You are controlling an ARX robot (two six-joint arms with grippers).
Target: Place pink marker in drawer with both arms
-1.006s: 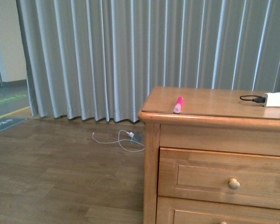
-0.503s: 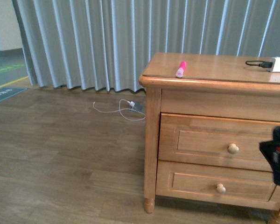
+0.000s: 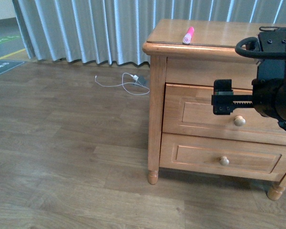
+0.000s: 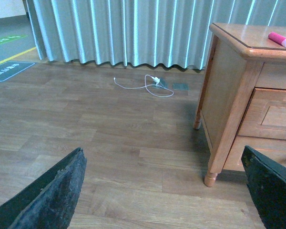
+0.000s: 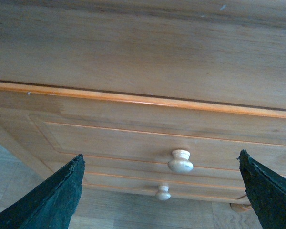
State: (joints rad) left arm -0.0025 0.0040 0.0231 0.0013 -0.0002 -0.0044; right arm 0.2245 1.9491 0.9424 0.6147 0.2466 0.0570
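The honey-brown dresser (image 3: 219, 33) fills the right of the front view, and its upper drawer (image 3: 200, 112) sits fully shut, so the opening step is not yet done. The right arm (image 3: 276, 90) hangs in front of that drawer face. In its wrist view the right gripper (image 5: 159, 156) is spread wide and holds nothing. The drawer's round knob (image 5: 180, 161) lies between the two fingers but further off, and I cannot tell any contact. The left gripper (image 4: 163, 150) is likewise spread wide and empty, out over the wooden floor (image 4: 109, 143) and well apart from the dresser's left side. The pink marker (image 3: 188, 35) lies flat on the dresser top, near the front edge and closer to the left front corner than to the right, with its paler cap pointing at that edge. It looks light and rigid, with a smooth round barrel that would likely roll or slip if nudged. I judge the best hold to be across the middle of the barrel, fingers closing from either long side. The knob is small and rounded, so it probably needs a centred pinch before pulling.
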